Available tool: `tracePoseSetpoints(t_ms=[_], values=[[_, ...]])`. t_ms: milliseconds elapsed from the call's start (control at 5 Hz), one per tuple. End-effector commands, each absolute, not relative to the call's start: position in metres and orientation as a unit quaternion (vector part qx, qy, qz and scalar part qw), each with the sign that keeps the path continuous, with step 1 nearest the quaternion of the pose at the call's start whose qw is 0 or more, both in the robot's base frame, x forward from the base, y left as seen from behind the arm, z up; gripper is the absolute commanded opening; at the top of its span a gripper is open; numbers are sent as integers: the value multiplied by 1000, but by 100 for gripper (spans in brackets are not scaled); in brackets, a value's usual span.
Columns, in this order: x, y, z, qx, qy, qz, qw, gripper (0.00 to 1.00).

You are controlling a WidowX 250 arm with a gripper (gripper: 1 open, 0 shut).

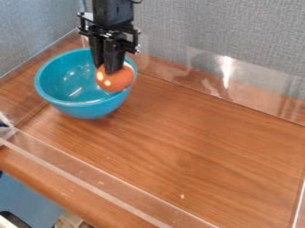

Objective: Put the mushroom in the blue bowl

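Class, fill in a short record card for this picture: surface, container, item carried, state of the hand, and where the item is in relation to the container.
surface: wooden table with clear side walls
container: blue bowl, upright, nothing seen inside
item carried: mushroom, reddish-brown cap
hand: hand pointing down, shut on the mushroom
position: mushroom held above the bowl's right side, not released

Black arm, boxy wrist block, slim dark pincer [113,75] w/ long narrow fingers

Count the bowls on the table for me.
1. The blue bowl sits at the table's back left, with the gripper holding the mushroom over its right side. No other bowl is visible.
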State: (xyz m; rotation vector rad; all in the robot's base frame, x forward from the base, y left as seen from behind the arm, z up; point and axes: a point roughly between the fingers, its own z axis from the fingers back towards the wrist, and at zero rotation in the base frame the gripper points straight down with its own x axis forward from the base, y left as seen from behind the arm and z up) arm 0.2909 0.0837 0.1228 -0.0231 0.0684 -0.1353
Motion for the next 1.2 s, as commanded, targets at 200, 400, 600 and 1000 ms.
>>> tracePoseSetpoints(t_ms=[200,400,600,1000], values=[[306,82,128,3,13,-74,997,0],[310,80,124,4,16,-78,997,0],[312,82,120,6,19,-77,997,0],[318,82,109,12,29,-78,997,0]])
